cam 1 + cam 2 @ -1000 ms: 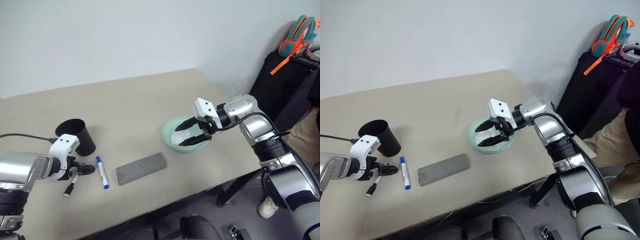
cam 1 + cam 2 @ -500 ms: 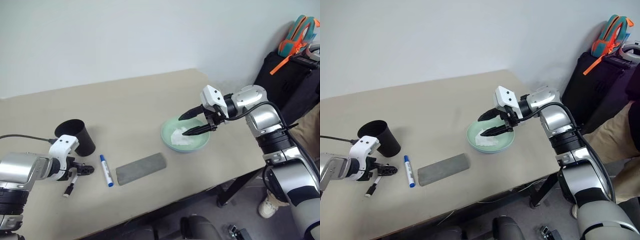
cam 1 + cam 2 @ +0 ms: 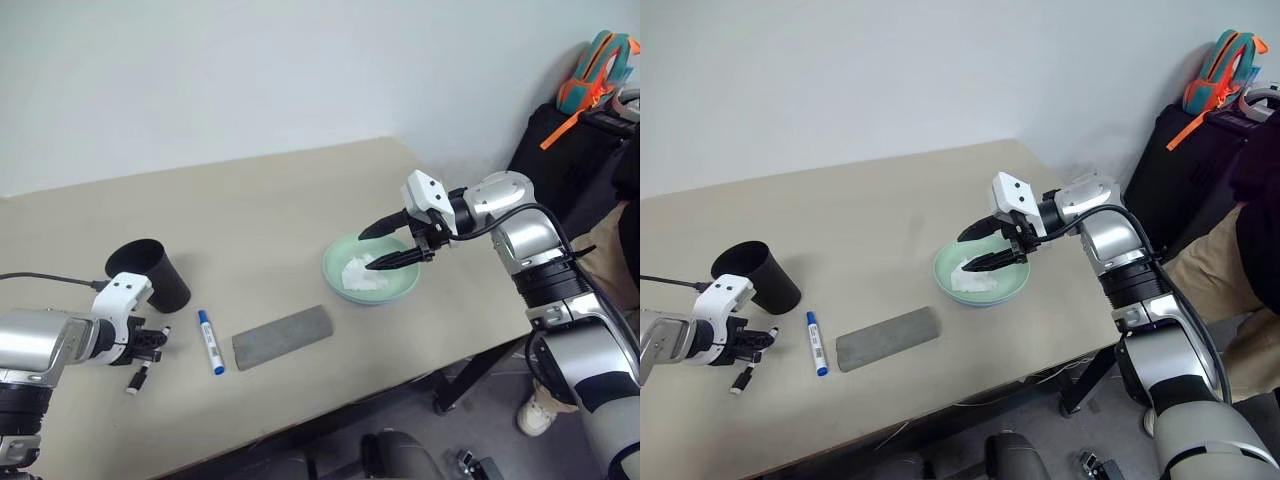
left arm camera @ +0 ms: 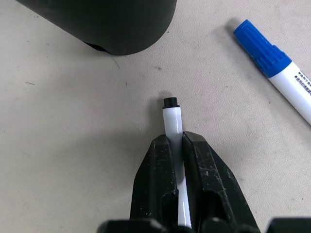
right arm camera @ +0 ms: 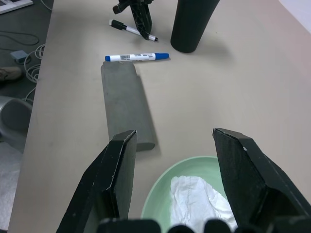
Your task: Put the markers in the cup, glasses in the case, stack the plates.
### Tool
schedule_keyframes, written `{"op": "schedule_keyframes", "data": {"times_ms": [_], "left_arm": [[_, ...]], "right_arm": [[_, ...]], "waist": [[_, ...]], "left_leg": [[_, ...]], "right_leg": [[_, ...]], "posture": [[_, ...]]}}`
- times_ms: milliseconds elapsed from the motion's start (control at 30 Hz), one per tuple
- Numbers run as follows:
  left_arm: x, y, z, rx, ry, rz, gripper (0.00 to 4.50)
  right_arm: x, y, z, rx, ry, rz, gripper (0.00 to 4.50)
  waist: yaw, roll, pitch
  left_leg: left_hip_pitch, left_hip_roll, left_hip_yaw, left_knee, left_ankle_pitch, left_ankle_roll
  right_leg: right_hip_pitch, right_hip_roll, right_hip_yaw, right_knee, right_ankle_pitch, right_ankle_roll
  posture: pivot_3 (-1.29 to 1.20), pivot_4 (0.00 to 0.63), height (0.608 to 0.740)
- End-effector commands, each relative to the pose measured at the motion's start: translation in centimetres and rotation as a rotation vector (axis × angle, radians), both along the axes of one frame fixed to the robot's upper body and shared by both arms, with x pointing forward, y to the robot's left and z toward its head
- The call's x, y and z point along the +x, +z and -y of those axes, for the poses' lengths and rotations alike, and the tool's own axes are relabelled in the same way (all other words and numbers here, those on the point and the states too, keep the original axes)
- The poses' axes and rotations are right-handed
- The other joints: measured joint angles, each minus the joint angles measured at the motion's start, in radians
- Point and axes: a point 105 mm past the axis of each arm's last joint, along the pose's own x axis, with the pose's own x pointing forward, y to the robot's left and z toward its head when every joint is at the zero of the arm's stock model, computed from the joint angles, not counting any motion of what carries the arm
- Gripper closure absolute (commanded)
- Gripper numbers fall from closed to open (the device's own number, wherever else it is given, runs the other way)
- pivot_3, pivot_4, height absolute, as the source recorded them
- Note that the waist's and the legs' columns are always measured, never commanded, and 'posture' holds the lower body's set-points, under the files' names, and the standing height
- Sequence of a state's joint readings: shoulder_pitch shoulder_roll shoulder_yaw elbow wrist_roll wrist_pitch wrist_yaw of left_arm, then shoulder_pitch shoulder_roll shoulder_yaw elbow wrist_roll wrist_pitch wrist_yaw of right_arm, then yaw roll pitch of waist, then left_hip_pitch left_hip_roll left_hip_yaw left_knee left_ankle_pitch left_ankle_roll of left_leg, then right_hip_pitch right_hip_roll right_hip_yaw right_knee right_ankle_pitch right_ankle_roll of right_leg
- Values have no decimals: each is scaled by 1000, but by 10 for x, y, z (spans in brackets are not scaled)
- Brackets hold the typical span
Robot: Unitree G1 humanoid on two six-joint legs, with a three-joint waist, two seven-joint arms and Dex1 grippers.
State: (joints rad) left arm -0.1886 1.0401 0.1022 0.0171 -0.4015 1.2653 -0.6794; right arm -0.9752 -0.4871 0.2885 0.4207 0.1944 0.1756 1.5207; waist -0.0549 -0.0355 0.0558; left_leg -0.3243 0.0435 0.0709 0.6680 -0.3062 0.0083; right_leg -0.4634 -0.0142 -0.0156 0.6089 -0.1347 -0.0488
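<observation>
From the head camera I see my left gripper [image 3: 150, 343] clenched on the black-capped marker [image 3: 137, 377] beside the cup [image 3: 152, 272]. My left wrist view shows both fingers [image 4: 163, 167] pinching its barrel. My right gripper [image 5: 175, 160] hangs open above the green plate [image 5: 160, 194].

Silver arms, white wrist housings (black cables trailing), black-fingered right pincer [image 3: 388, 246].

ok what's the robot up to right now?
Left claw is shut on the black-capped marker, which lies on the table beside the black cup. Right claw hangs open over the green plate, which holds a crumpled tissue. Blue marker and grey case lie untouched.
</observation>
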Motion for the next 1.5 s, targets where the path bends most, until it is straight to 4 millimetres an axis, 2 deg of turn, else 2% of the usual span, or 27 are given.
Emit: {"op": "schedule_keyframes", "data": {"times_ms": [33,267,500,700,900,1067,1200,1500], "left_arm": [[-5,-1,-2,2,8,-19,4482],[-7,-3,-6,6,12,-23,4482],[-10,6,-9,2,-6,-7,4482],[-12,25,-7,-61,-43,66,4482],[-18,37,-18,-57,-22,97,4482],[-16,66,-21,-71,-34,186,4482],[-14,76,-25,-39,-51,195,4482],[-26,92,-5,-63,-248,165,4482]], "right_arm": [[2,21,0,26,5,75,1779],[2,20,1,18,9,72,1779],[1,20,1,16,15,69,1779],[1,19,0,19,19,65,1779],[0,16,-2,15,28,58,1779],[-1,18,-4,15,38,60,1779],[-2,16,-4,14,38,57,1779],[-2,15,-4,10,36,54,1779]], "waist": [[0,0,0],[0,0,0],[-3,0,0],[-1,0,0],[0,0,0],[0,0,0],[0,1,0],[0,1,1]], "left_leg": [[0,0,0,0,0,0],[0,0,0,0,0,0],[0,0,1,0,0,0],[0,1,1,-1,0,0],[-1,1,0,-1,0,0],[-1,1,0,-1,0,0],[-1,1,0,-1,0,0],[-2,1,1,-1,0,-1]], "right_leg": [[0,0,0,0,0,0],[0,0,0,0,0,0],[-1,0,0,0,0,0],[-1,0,0,0,0,0],[-2,0,-1,0,0,0],[-2,0,-1,0,0,0],[-2,0,-1,-1,0,0],[-4,0,-1,-1,0,0]], "posture": [[0,0,738],[0,0,738],[0,0,738],[0,0,738],[0,0,738],[0,0,738],[0,0,738],[0,0,738]]}}
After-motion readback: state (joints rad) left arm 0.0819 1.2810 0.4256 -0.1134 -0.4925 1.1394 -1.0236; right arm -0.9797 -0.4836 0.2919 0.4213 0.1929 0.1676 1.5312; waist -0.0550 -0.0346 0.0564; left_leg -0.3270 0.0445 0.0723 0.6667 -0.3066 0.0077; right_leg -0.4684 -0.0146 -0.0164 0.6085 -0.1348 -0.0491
